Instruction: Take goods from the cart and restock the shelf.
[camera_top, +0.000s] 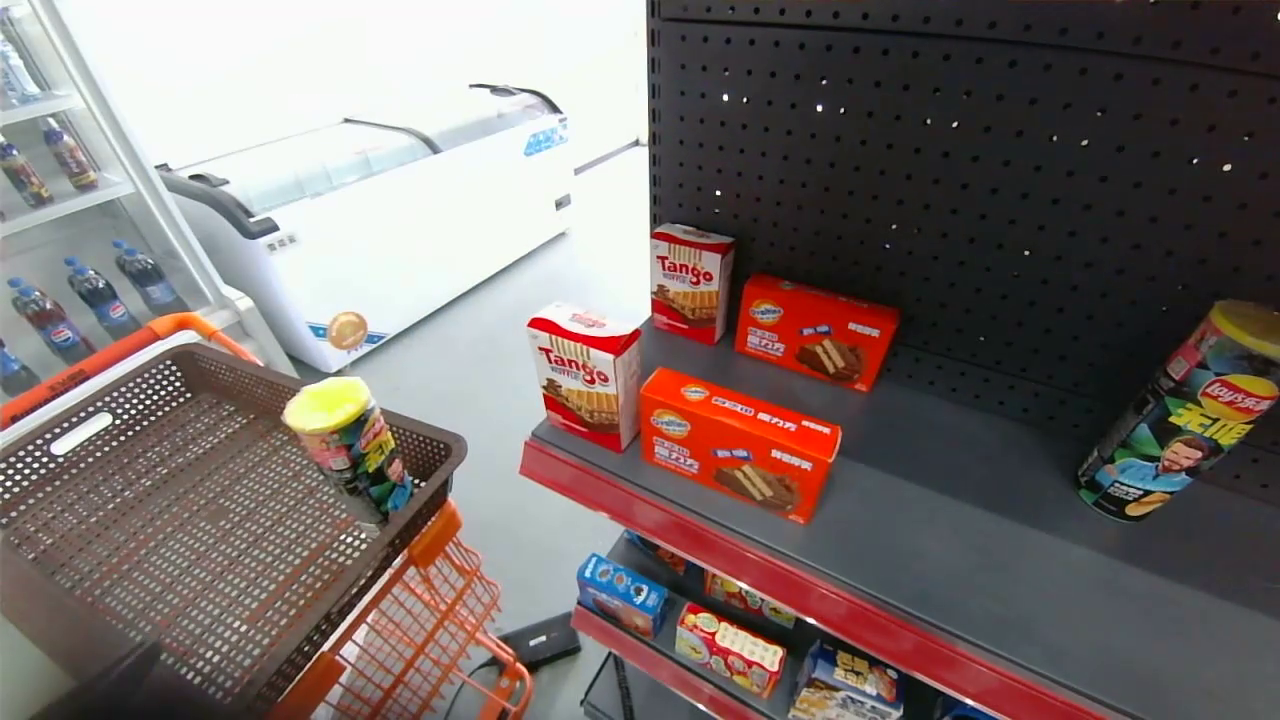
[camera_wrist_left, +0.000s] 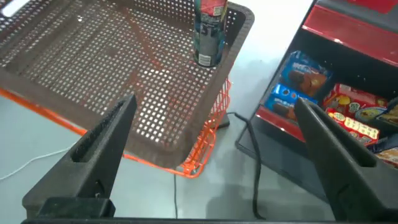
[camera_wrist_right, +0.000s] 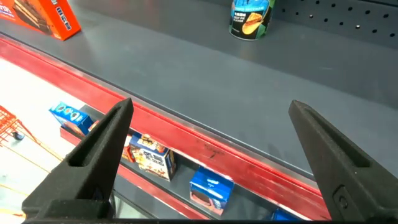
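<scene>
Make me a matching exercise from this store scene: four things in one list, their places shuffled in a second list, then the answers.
Things
1. left end effector
2. right end effector
3. blue snack box
4. brown basket

Places
A. on the lower shelf
B. in front of the grey shelf
C. on top of the orange cart
D. above the basket's corner

Pairs: 1-D, 2-B, 3-A, 4-C
</scene>
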